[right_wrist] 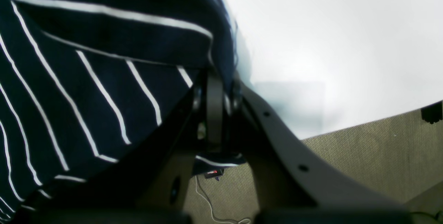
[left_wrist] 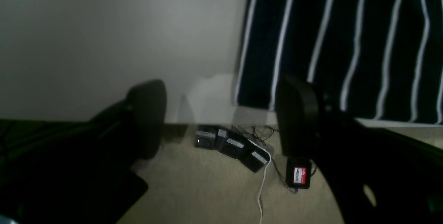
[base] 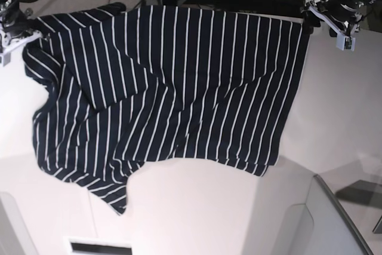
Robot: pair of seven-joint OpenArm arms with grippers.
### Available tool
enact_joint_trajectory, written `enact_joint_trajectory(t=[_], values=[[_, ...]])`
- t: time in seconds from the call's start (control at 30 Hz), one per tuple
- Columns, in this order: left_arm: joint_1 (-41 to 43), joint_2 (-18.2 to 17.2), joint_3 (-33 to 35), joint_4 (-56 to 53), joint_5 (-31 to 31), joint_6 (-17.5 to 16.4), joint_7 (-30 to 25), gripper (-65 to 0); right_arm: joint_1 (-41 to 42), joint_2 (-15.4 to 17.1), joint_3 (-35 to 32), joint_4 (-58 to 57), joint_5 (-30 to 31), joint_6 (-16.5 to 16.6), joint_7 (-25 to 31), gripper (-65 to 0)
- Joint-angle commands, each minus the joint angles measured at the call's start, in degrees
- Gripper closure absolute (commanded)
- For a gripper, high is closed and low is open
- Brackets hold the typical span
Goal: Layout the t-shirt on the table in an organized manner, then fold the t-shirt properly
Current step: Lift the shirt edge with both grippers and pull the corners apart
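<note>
Spreading across the white table [base: 334,117], the striped t-shirt [base: 173,88] is lying mostly flat, its near-left part still rumpled. At the far left corner the right gripper [right_wrist: 218,109] is pinching the cloth's edge, jaws shut on it. At the far right corner the left gripper [left_wrist: 221,120] is hovering with jaws wide apart, holding nothing, the hem just beside it. Doing this well likely means seizing that far right corner too, then pulling both corners evenly apart to smooth the wrinkles.
</note>
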Motion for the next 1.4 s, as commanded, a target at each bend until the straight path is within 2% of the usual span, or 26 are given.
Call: enact_joint_trajectory(t=[0.0,0.2,0.43,0.57,0.63,0.73,0.8,0.83,1.03,1.1,1.13,1.27,1.37], values=[[0.41,-0.75,-0.37,0.08,-0.34,-0.13,-0.81,-48.2,0.09,0.85,0.28,0.71,0.25,0.23,0.68,-0.6],[-0.82,0.48,-0.28,-1.24,-0.34,-0.13,-0.81,-48.4,0.09,0.85,0.19,0.71,0.08,0.23,0.68,-0.6],[-3.19,1.09,4.99,-4.93,-0.34,-0.13,-0.81,-47.2,0.09,0.85,0.19,0.71,-0.01,0.23,0.68,-0.6],[-4.07,1.09,5.25,-7.74,-0.34,-0.13,-0.81,-46.6,0.01,0.85,0.19,0.71,-0.01,0.23,0.68,-0.6],[-4.60,1.09,5.34,-8.36,-0.34,-0.13,-0.81,-40.2,0.01,0.85,0.19,0.71,-0.01,0.23,0.68,-0.6],[-4.60,0.92,7.54,-8.45,-0.34,-0.13,-0.81,-19.3,0.01,0.85,0.10,0.71,-0.01,0.23,0.68,-0.6],[-4.69,0.92,8.33,-8.54,-0.34,-0.13,-0.81,-2.1,0.01,0.94,-2.10,0.71,-0.10,0.23,0.68,-0.6],[-4.78,1.01,8.33,-8.80,-0.34,-0.13,-0.81,0.0,-0.17,1.20,-3.42,0.71,-0.10,0.23,0.68,-0.6],[-7.68,0.83,7.63,-10.03,0.27,0.13,-0.72,0.0,0.09,0.85,-5.79,0.71,-0.10,-0.12,0.51,-0.6],[-7.76,0.65,7.28,-9.77,0.27,0.13,-0.72,0.0,0.88,0.85,-5.44,1.32,-0.10,-0.21,-1.34,-0.6],[-7.50,0.30,6.22,-9.15,0.27,0.13,-0.72,0.0,1.41,0.85,-5.17,1.32,-0.10,-0.73,-2.74,-0.6],[-5.74,0.30,3.06,-8.10,0.27,0.13,-0.72,0.0,2.29,1.03,-0.87,1.32,-0.10,-6.62,-4.33,-0.6],[-4.16,0.30,3.23,-7.13,0.27,0.13,-0.81,0.0,2.29,1.29,0.45,1.32,-0.10,-7.68,-4.33,-0.6]])
